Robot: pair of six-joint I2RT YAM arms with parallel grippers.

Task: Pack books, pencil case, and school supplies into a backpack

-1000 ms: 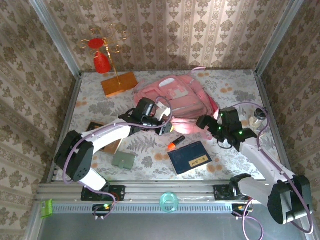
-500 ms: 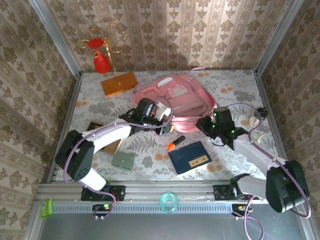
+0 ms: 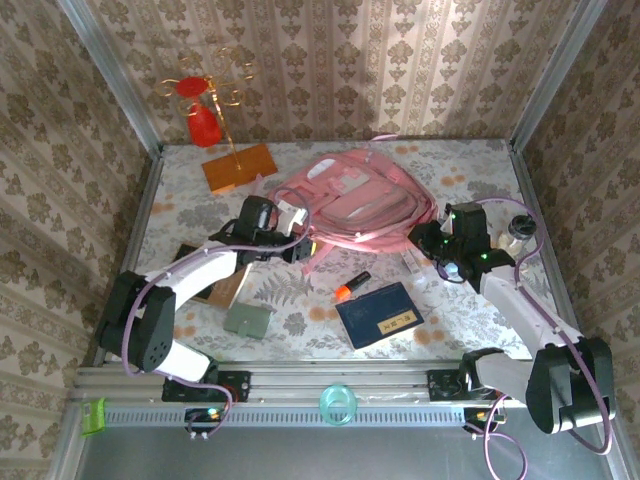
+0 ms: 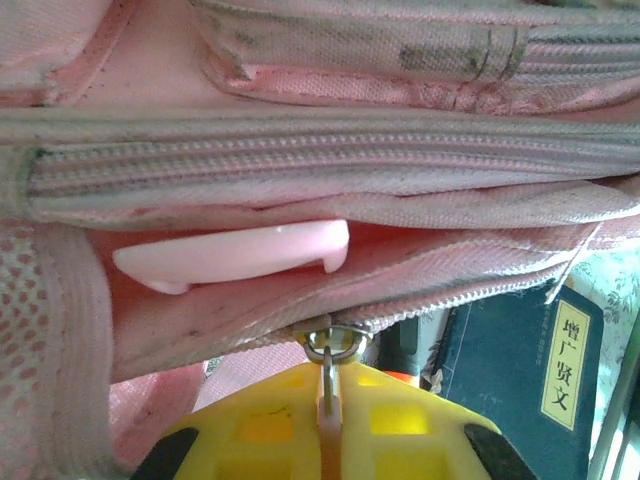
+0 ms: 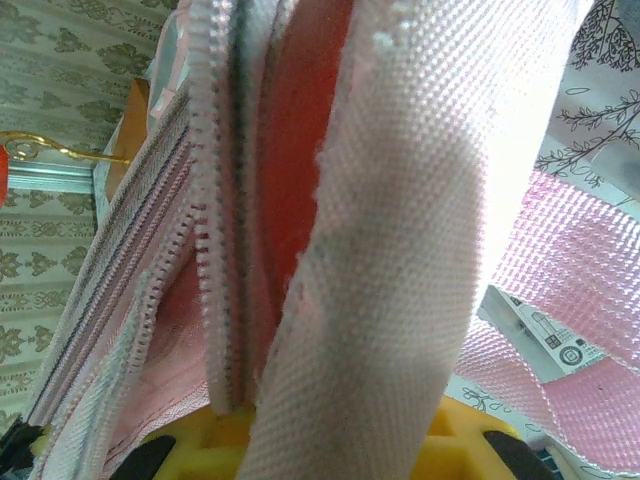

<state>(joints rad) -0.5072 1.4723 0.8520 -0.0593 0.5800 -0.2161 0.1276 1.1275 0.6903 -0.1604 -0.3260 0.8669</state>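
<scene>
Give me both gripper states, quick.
Left gripper: closed on the zipper pull of the backpack.
Right gripper: closed on the backpack's fabric edge.

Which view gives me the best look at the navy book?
Top external: the navy book lies whole and flat, near the marker. Left wrist catches just one end with its yellow label, beyond the backpack.
</scene>
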